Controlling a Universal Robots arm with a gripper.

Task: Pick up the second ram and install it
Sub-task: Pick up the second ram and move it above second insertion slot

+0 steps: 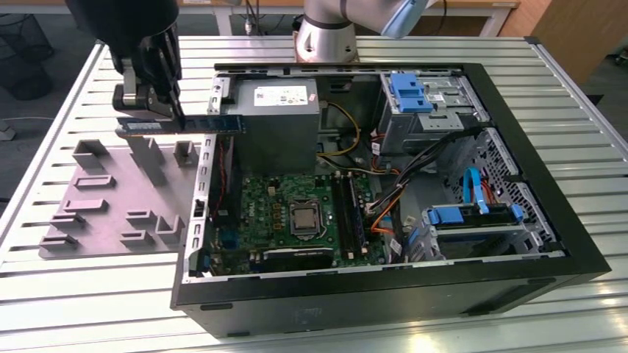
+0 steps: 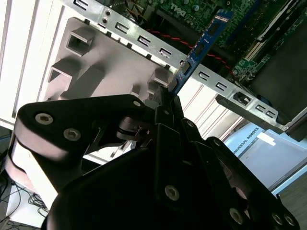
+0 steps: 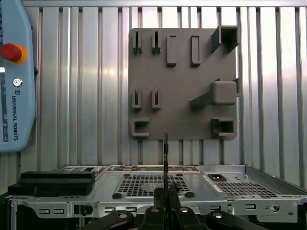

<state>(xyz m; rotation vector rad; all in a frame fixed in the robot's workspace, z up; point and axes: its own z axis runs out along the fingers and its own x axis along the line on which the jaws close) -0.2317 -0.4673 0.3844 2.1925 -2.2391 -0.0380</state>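
Pincer (image 1: 149, 99) was pressed together on the second ram (image 1: 182, 123), pinching it near the middle. The strip hung level in the air over the edge of the grey holder plate (image 1: 108, 198), just beside the wall of the open computer case (image 1: 393, 294) on the exterior view's left, and well apart from the black memory slots (image 1: 345, 213).

Writing: a white label (image 1: 282, 95) sat on the grey power supply (image 1: 279, 129), its print too small to tell. A light-blue teach pendant (image 3: 14, 96) with a red button (image 3: 11, 52) carried print down its side.

Surface (image 1: 549, 88) was bare slatted metal, with the case and holder plate both standing on it and the arm base (image 1: 325, 37) at the far edge. Wooden furniture (image 1: 584, 37) stood behind.

The exterior view showed the green motherboard (image 1: 284, 209), blue drive brackets (image 1: 407, 92) and orange cables (image 1: 387, 209) inside the case. The second wrist view showed the ram rising tilted from between the fingers (image 2: 165, 103), crossing the case's perforated rail (image 2: 211, 79). The first wrist view showed the ram edge-on, a thin line over the plate's edge and the case's vented panel (image 3: 144, 184).
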